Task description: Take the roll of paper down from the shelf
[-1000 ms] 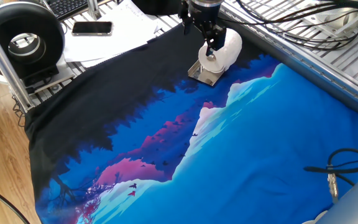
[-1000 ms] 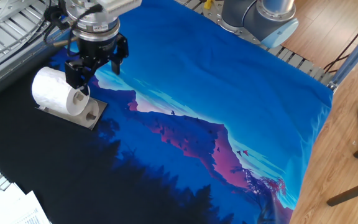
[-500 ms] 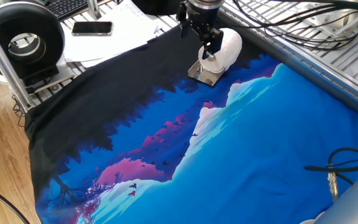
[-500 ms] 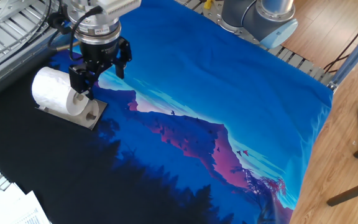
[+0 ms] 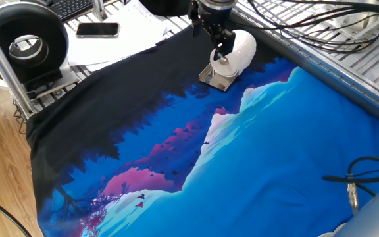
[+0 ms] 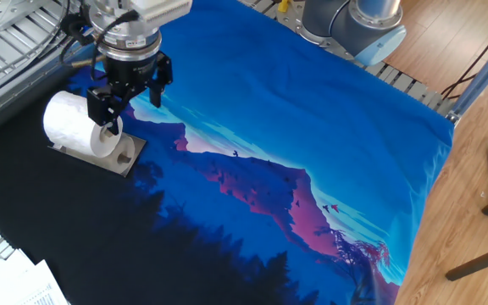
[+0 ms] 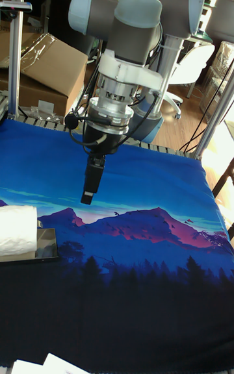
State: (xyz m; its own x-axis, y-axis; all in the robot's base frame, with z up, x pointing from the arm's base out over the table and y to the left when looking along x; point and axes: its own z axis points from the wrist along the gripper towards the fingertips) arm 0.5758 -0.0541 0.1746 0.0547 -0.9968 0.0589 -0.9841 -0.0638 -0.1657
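Note:
The white roll of paper point(image 5: 241, 51) point(image 6: 73, 125) point(image 7: 17, 231) lies on its side on the shelf point(image 5: 216, 78) point(image 6: 108, 158) point(image 7: 45, 243), a small silvery holder standing at the cloth's dark edge. My gripper point(image 5: 220, 52) point(image 6: 127, 98) point(image 7: 90, 187) hangs open just by the roll's hollow end. In the other fixed view one finger point(image 6: 98, 108) stands in front of the core, and the second finger is out over the blue cloth, apart from the roll. Nothing is held.
A big black spool point(image 5: 25, 38) stands at the table's corner, with a phone point(image 5: 97, 29) and papers point(image 5: 133, 29) beside it. Cables point(image 5: 308, 16) cross the wire racks behind the roll. The arm's base point(image 6: 354, 25) is across the cloth.
My gripper shifted a little sideways by the roll's end and came back. It stays open, and the roll has not moved on the shelf.

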